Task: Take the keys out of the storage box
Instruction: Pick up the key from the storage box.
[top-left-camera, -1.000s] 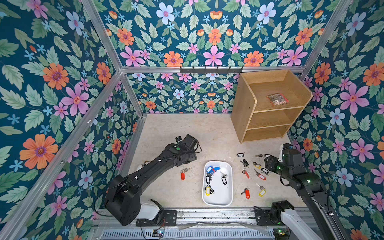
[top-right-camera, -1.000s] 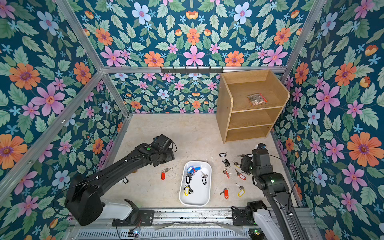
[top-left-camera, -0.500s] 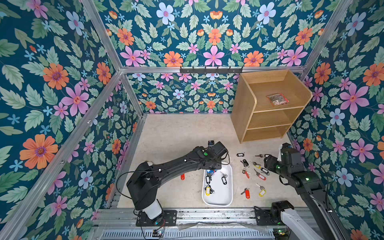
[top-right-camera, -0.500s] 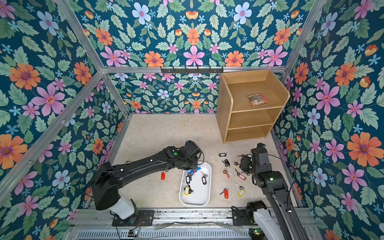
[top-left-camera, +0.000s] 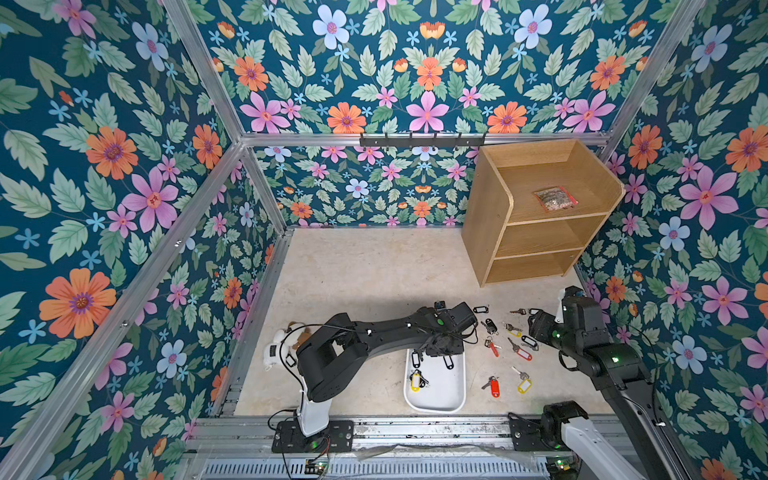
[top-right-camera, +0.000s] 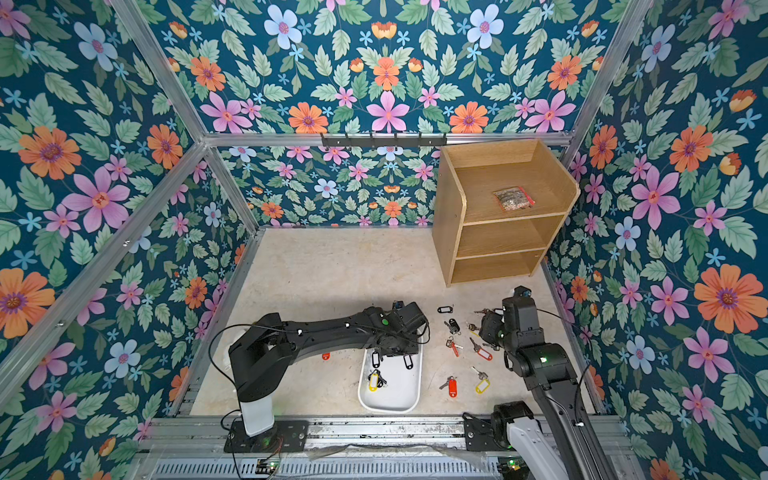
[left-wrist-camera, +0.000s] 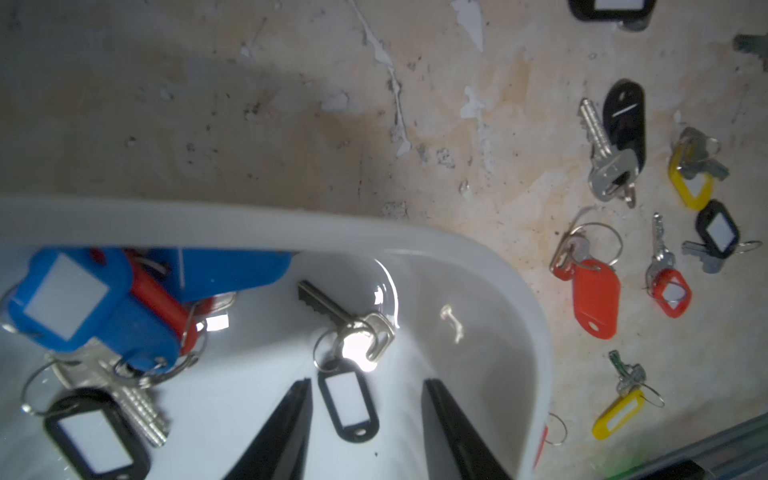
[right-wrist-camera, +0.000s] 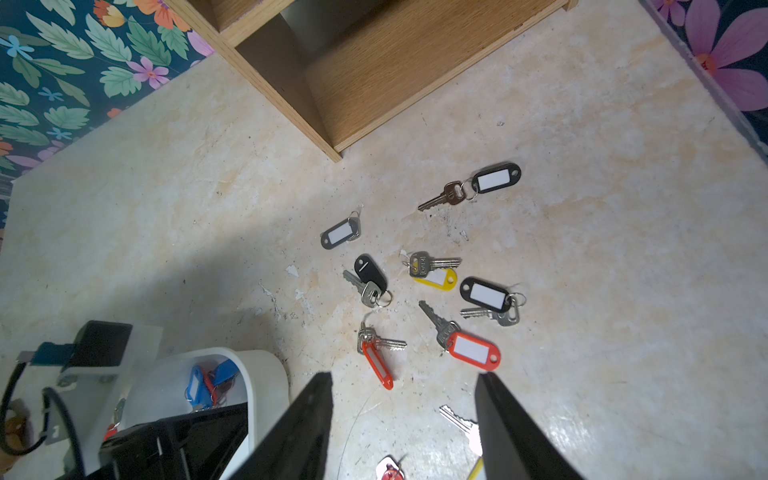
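Observation:
The white storage box (top-left-camera: 434, 399) lies on the floor near the front rail in both top views, its rim (left-wrist-camera: 249, 224) curving through the left wrist view. Inside lie blue-tagged keys (left-wrist-camera: 83, 299), two black-tagged keys (left-wrist-camera: 351, 405) and a yellow-tagged one (top-right-camera: 373, 381). My left gripper (left-wrist-camera: 368, 382) is open over the box's far end. One black tag lies between its fingers without touching them. Several tagged keys (right-wrist-camera: 432, 299) are spread on the floor right of the box. My right gripper (right-wrist-camera: 404, 376) hangs open above them, holding nothing.
A wooden shelf unit (top-left-camera: 536, 232) stands at the back right with a clear packet (top-left-camera: 555, 198) on its top shelf. A plush toy (top-left-camera: 282, 345) lies by the left wall. One red-tagged key (top-right-camera: 326, 356) lies left of the box under the left arm.
The left arm has swung right, from the floor left of the box to over the box's far end, and its jaws have narrowed. The right arm has stayed still.

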